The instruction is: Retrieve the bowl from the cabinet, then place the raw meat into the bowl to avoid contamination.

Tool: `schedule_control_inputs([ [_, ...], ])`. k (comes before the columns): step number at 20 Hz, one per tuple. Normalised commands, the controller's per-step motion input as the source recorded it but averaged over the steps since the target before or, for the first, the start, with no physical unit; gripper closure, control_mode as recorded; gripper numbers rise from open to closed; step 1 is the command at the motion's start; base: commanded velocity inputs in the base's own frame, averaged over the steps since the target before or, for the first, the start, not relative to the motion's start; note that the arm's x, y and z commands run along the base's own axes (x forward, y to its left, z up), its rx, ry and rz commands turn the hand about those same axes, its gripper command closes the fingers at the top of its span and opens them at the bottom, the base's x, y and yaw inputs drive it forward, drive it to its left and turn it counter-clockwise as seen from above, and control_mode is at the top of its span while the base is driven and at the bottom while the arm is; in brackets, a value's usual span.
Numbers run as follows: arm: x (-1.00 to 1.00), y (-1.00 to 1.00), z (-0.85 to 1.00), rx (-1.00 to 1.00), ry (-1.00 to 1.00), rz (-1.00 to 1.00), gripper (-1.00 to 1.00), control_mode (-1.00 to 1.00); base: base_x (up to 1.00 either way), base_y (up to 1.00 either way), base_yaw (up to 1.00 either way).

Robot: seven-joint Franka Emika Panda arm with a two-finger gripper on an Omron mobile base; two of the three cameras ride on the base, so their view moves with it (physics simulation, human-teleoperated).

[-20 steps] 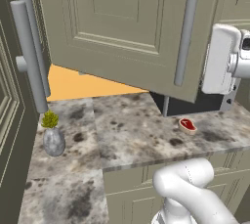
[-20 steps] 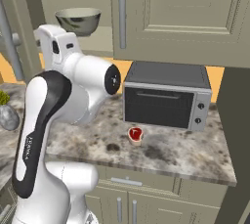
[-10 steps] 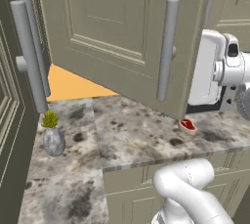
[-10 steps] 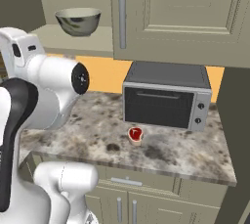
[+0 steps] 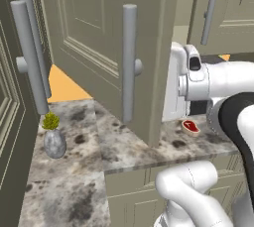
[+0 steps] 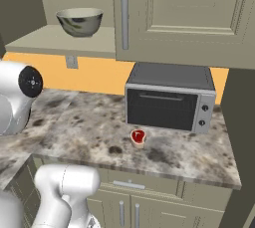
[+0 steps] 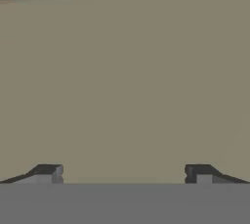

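The bowl (image 6: 79, 21) sits upright on the pale shelf (image 6: 60, 44) of the open cabinet, grey-cream with dark blotches. The cabinet door (image 5: 99, 47) stands swung far out, its bar handle (image 5: 129, 62) facing the left base camera. My white hand (image 5: 179, 88) is just behind that door's free edge, its fingers hidden by the door there. In the hand view my gripper (image 7: 124, 174) is open, tips wide apart with nothing between them, facing a flat beige door panel close up. The raw meat (image 6: 138, 136) (image 5: 191, 127) lies on the counter in front of the toaster oven.
A toaster oven (image 6: 169, 97) stands at the back of the marble counter (image 6: 89, 132). A small grey vase with a green plant (image 5: 53, 139) sits on the counter's left part. Another bar handle (image 5: 31, 57) juts out at far left. The neighbouring cabinet door (image 6: 189, 13) is closed.
The cabinet door has swung further open to the left in the left base view. My arm has moved left with it, leaving the shelf and bowl in full view from the right.
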Motion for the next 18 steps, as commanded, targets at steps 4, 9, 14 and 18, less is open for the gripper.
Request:
schedule_control_inputs([
  [4,-0.08,0.68,-0.09,-0.03,0.00,-0.01,-1.00,-1.00,0.00,0.00,0.00],
  [9,-0.08,0.24,0.00,0.00,-0.02,-0.09,-1.00,-1.00,0.00,0.00,0.00],
  [14,-0.06,0.00,0.00,0.00,-0.03,-0.08,-1.00,-1.00,0.00,0.00,0.00],
  [18,-0.06,0.02,0.03,0.00,-0.02,-0.08,-1.00,-1.00,0.00,0.00,0.00],
])
